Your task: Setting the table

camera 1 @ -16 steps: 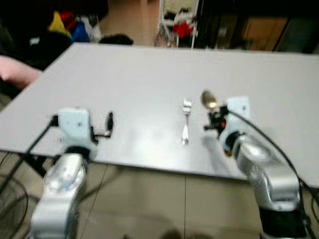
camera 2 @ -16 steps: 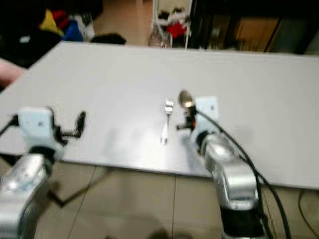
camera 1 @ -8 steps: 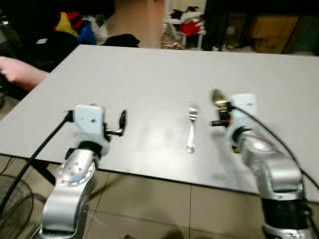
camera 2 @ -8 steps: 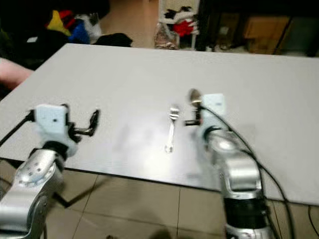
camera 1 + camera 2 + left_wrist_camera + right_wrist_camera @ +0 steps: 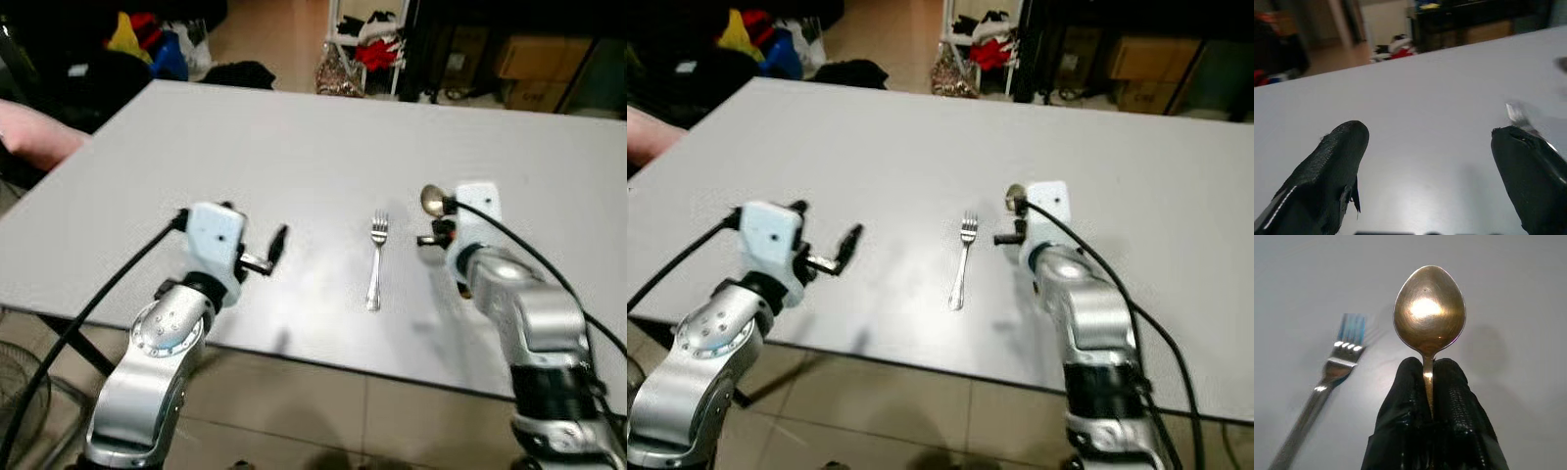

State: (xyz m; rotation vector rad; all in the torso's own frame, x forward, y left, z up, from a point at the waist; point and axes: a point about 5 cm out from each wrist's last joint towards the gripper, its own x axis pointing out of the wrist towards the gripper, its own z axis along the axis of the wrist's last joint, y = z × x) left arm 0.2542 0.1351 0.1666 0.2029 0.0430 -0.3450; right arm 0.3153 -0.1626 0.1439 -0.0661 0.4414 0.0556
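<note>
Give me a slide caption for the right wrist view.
Right hand shut on a spoon above the table, fork lying beside.

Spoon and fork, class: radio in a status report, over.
Right gripper shut on spoon, above table. Fork lies flat beside it. Left gripper open, holding nothing.

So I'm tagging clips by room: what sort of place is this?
Probably a workroom or robot lab: a big plain grey table with a steel fork, tiled floor, cardboard boxes and heaped clothes behind.
</note>
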